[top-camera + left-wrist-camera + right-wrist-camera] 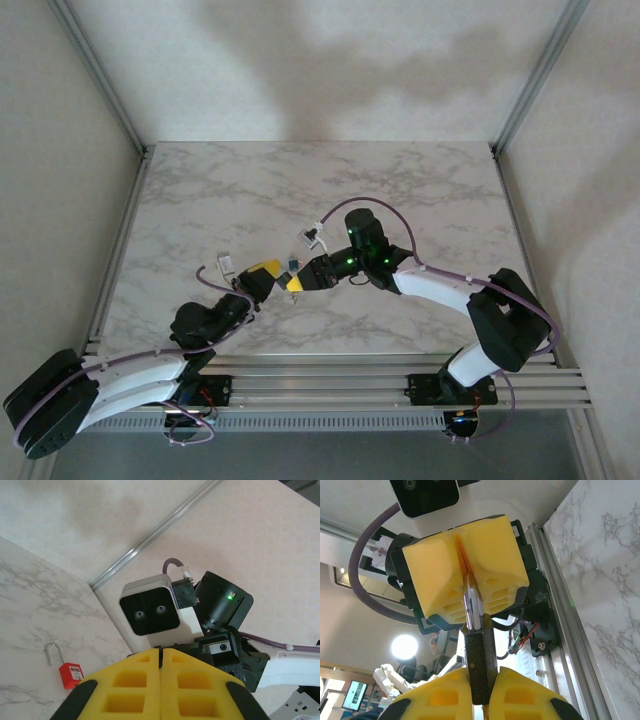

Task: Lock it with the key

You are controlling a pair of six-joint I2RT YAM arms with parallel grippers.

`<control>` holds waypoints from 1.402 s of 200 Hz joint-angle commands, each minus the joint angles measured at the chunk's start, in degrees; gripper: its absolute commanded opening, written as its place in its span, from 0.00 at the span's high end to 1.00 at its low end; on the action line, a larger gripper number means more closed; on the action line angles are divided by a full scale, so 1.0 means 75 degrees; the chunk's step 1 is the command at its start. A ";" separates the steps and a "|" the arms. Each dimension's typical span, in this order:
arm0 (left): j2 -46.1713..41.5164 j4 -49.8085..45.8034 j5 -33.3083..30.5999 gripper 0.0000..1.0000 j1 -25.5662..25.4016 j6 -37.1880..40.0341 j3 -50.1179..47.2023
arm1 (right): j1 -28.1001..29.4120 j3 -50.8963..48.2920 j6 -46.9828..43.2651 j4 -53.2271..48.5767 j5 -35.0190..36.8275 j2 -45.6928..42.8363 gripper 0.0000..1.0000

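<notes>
Both arms meet over the middle of the marble table (250, 190), well above its surface, with the left gripper (262, 272) and the right gripper (297, 282) nose to nose. In the right wrist view, the right gripper (480, 685) is clamped on the key (479, 665). Its yellow pads (440, 700) press either side of the dark oblong grip, and the bright metal blade (472, 605) projects forward. The blade's tip reaches the seam of the left gripper (464, 555), whose two yellow pads are pressed together. Whether the tip is pinched between them or merely touches the seam cannot be determined. The left wrist view confirms this closure: the left gripper (160, 655) shows its foam faces meeting along a thin centre line with no gap. Directly ahead of it sit the right arm's wrist camera (150, 605) and a black joint housing with a green indicator light (229, 597). The red padlock (70, 674) lies flat on the table to the left of the left fingers, apart from both grippers, with its silver shackle (52, 652) pointing away from the body. The shackle is released. An aluminium rail (555, 590) borders the table edge beside the arm base.
</notes>
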 commanded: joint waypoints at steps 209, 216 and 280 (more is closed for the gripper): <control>-0.1970 -0.3498 0.0050 0.11 0.0490 -0.1266 0.0502 | -0.0435 0.0192 -0.0345 0.0103 0.1340 -0.0292 1.00; -0.1931 -0.3347 0.0175 0.11 0.0533 -0.1396 0.0499 | -0.0436 0.0192 -0.0292 0.0149 0.1295 -0.0263 1.00; -0.1219 -0.2042 0.1095 0.19 0.0571 -0.2097 0.0560 | -0.0433 0.0180 0.0346 0.0882 0.0789 0.0098 1.00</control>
